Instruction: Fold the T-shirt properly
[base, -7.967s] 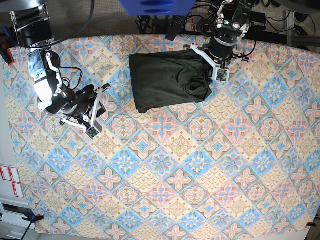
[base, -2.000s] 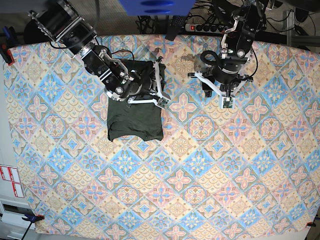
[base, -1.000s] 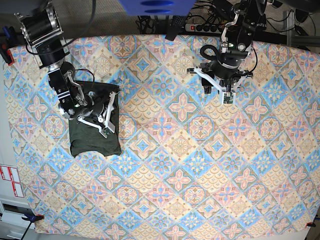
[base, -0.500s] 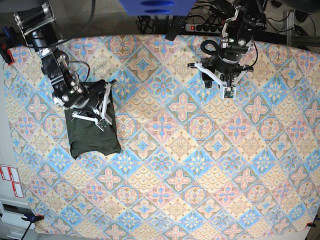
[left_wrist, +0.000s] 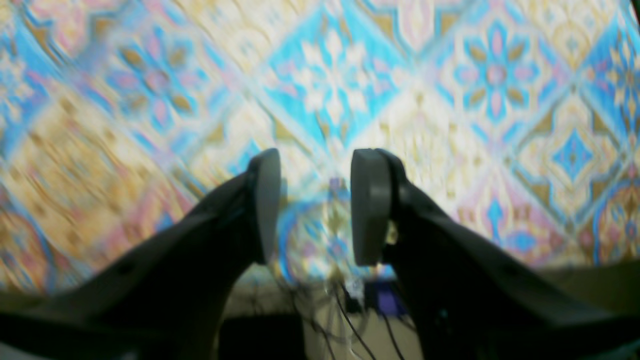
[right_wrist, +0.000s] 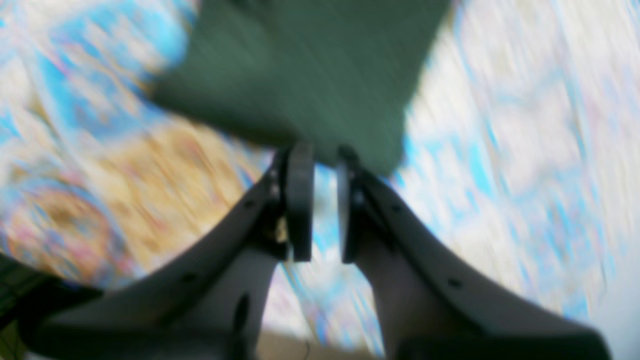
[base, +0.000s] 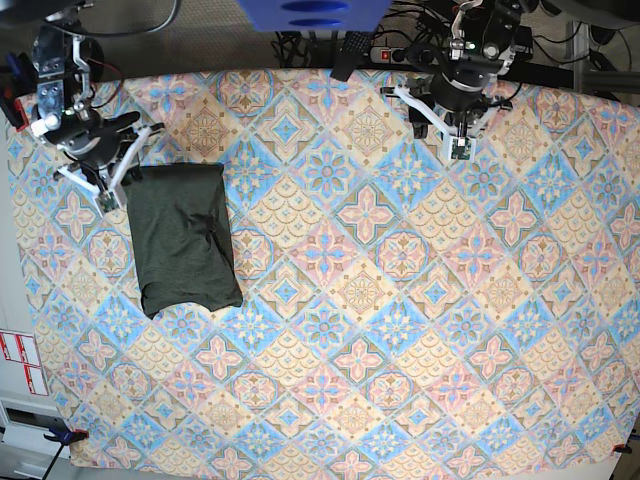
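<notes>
The T-shirt (base: 185, 238) lies folded into a dark olive-green rectangle on the left part of the patterned tablecloth (base: 380, 330), one shallow crease across it. My right gripper (base: 112, 178) sits just off the shirt's far left corner. In the right wrist view, which is blurred, this gripper (right_wrist: 325, 200) is narrowly open with nothing between the fingers, and the shirt (right_wrist: 310, 75) lies just beyond the fingertips. My left gripper (base: 457, 128) is at the far right of the table, well away from the shirt. In the left wrist view it (left_wrist: 315, 205) is open and empty over the cloth.
The tablecloth covers the whole table. Cables and a power strip (base: 400, 52) lie behind the far edge. A blue object (base: 310, 14) sits at the top middle. Red-and-white labels (base: 20, 362) are off the left edge.
My right gripper has let go of the shirt and pulled back up and left off it. The shirt now lies uncovered. My left arm has drawn back a little toward the far edge.
</notes>
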